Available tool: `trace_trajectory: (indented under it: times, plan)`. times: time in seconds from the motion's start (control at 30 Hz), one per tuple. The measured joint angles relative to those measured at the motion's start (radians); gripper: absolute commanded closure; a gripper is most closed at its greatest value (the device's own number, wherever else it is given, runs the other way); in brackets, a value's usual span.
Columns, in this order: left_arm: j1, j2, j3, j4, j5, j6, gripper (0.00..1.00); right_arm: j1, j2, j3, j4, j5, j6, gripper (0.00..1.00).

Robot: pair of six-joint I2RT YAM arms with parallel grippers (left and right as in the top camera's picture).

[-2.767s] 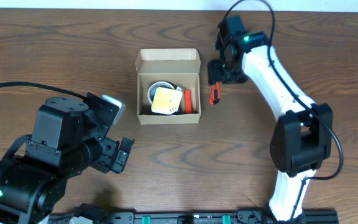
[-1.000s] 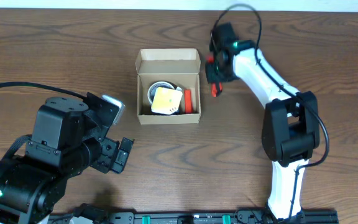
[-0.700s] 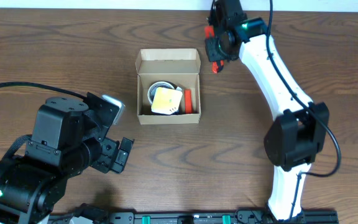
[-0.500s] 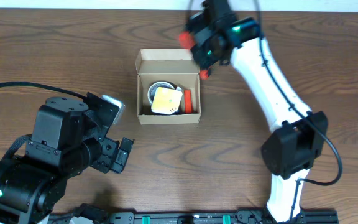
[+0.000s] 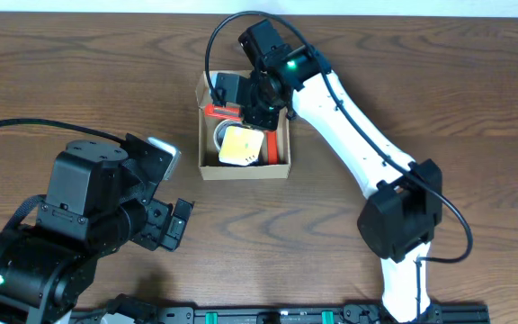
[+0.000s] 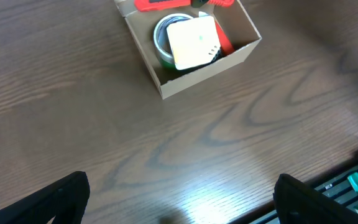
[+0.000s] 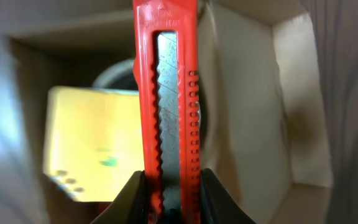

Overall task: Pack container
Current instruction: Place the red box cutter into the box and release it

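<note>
The container [image 5: 244, 173] sat mid-table toward the far edge, upright, with its lid flap [image 5: 207, 83] folded back and the top open. Inside we counted three things already packed: a tape roll [image 5: 218, 135], a flat pale-yellow pad [image 5: 241, 146] lying on top of it, and a red item [image 5: 272, 144] against the wall nearer the right arm. Above the back of the box, the right gripper [image 5: 252, 108] was clamped on a red utility knife [image 5: 223, 110]. The wrist view showed both jaws pinching the knife [image 7: 166, 106] at its near end, with the body pointing out over the box interior. We couldn't tell whether the knife was touching the contents or the rim, but it looked held above them, not released. The left gripper [image 5: 174, 223] sat well apart from the box on the near side, jaws spread wide and holding nothing. The overhead view showed no other loose items on the table [image 5: 439, 63], so we judged the knife to be the last piece and packing mostly done. What was left, as we read it, was to lower the knife, let go, pull the arm clear, and possibly fold the lid flap shut.
</note>
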Motion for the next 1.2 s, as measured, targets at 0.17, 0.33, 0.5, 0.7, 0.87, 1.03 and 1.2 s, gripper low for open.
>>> trace_trajectory:
  times: [0.17,0.33,0.5,0.7,0.87,1.03,1.2]
  plan:
    - [0.000,0.000,0.000,0.000,0.000,0.000,0.05,0.000,0.016,-0.005,0.042,0.048,-0.048,0.93]
    - [0.000,0.000,0.000,0.000,0.000,0.000,0.05,0.000,0.019,-0.005,0.056,0.059,-0.063,0.86]
    - [0.000,0.000,0.000,0.000,0.000,0.000,0.05,0.000,0.028,-0.005,0.056,0.064,-0.069,0.47]
    - [0.000,0.000,0.000,0.000,0.000,0.000,0.05,0.000,0.032,-0.005,0.060,0.070,-0.074,0.38]
    - [0.000,0.000,0.000,0.000,0.000,0.000,0.05,0.000,0.031,-0.005,0.060,0.072,-0.018,0.46]
    - [0.000,0.000,0.000,0.000,0.000,0.000,0.05,-0.008,-0.009,-0.006,0.052,0.076,0.072,0.69]
    - [0.000,0.000,0.000,0.000,0.000,0.000,0.05,-0.064,-0.091,-0.006,0.042,0.072,0.193,0.99]
